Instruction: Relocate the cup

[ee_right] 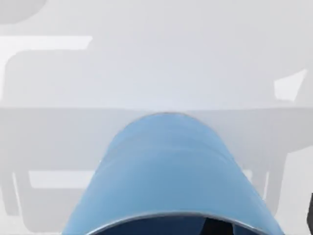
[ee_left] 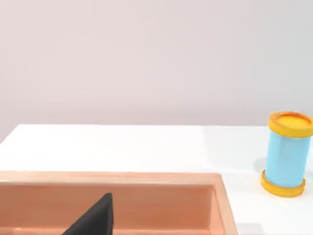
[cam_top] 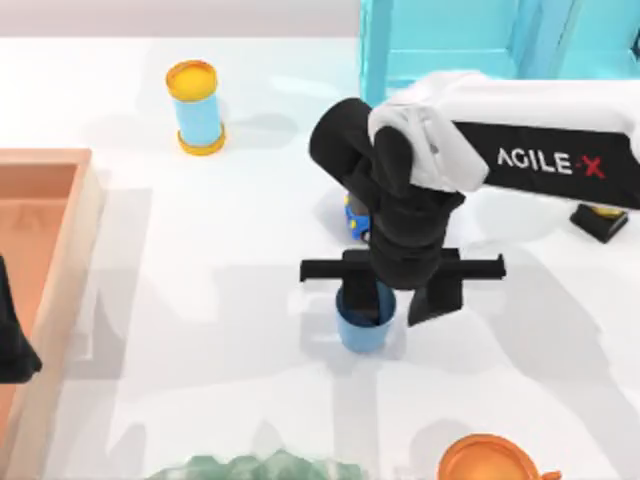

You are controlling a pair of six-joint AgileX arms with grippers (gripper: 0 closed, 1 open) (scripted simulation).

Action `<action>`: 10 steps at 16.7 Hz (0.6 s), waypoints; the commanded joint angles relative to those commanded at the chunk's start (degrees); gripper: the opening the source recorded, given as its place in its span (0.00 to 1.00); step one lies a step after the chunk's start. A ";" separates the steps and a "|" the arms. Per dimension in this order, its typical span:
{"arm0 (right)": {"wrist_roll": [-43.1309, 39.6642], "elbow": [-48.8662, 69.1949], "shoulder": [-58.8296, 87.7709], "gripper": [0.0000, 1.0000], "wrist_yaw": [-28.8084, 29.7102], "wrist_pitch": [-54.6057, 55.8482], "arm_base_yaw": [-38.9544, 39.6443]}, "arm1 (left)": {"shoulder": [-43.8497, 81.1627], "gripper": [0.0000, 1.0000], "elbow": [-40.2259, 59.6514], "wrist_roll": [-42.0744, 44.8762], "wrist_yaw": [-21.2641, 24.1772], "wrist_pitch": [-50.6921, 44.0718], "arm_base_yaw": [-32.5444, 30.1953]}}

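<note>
The cup [cam_top: 362,328] is a small plain blue tumbler standing upright just right of the table's middle, toward the front. My right gripper [cam_top: 405,305] hangs straight over it and is open. One finger reaches down inside the cup's mouth, and the other finger [cam_top: 432,298] stands outside, to the right of the cup's wall with a gap between. In the right wrist view the cup [ee_right: 166,171] sits very close, with a dark finger [ee_right: 211,227] showing in its darker inside. My left gripper [cam_top: 14,345] is parked at the left edge over the wooden box.
A wooden box [cam_top: 62,205] [ee_left: 221,196] runs along the left side. A light-blue cylinder with yellow-orange ends [cam_top: 197,107] [ee_left: 287,154] stands at the back left. A toy car [cam_top: 353,215] peeks out behind my right arm. An orange dish [cam_top: 487,462] and a green object [cam_top: 250,468] lie at the front edge.
</note>
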 joint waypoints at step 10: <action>0.00 0.00 0.00 0.00 0.00 0.00 0.00 | 0.00 1.00 0.00 0.00 0.00 0.00 0.00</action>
